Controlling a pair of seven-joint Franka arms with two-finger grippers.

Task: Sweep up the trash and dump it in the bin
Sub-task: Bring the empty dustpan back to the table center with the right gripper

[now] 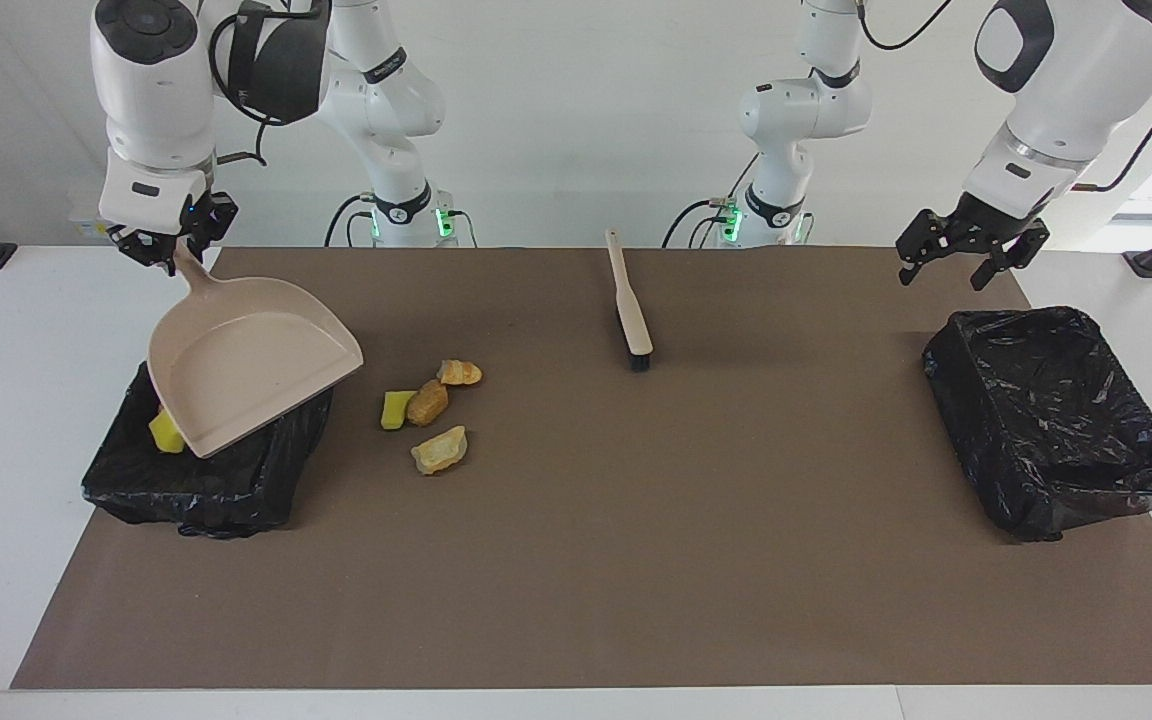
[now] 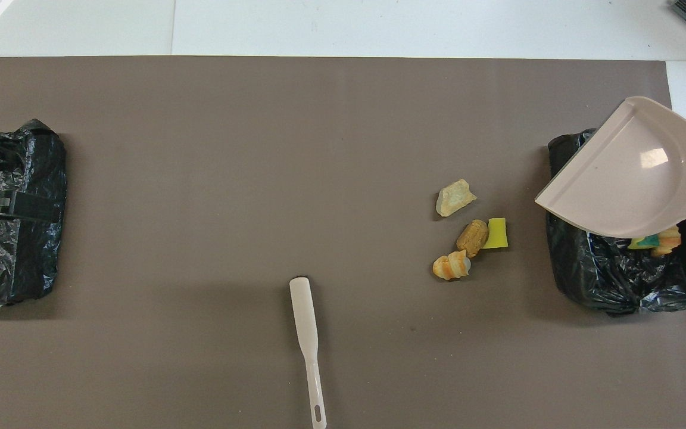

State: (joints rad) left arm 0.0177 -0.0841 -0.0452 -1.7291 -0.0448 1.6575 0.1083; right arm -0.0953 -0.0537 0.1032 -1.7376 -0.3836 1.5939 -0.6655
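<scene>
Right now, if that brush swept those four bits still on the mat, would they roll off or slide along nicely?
The yellow sponge chunk looks flat-sided and light, so it would probably slide. The rounded brown piece and the croissant-like piece could tumble or roll. The pale flat piece likely scoots. The brush lies untouched on the mat.
</scene>
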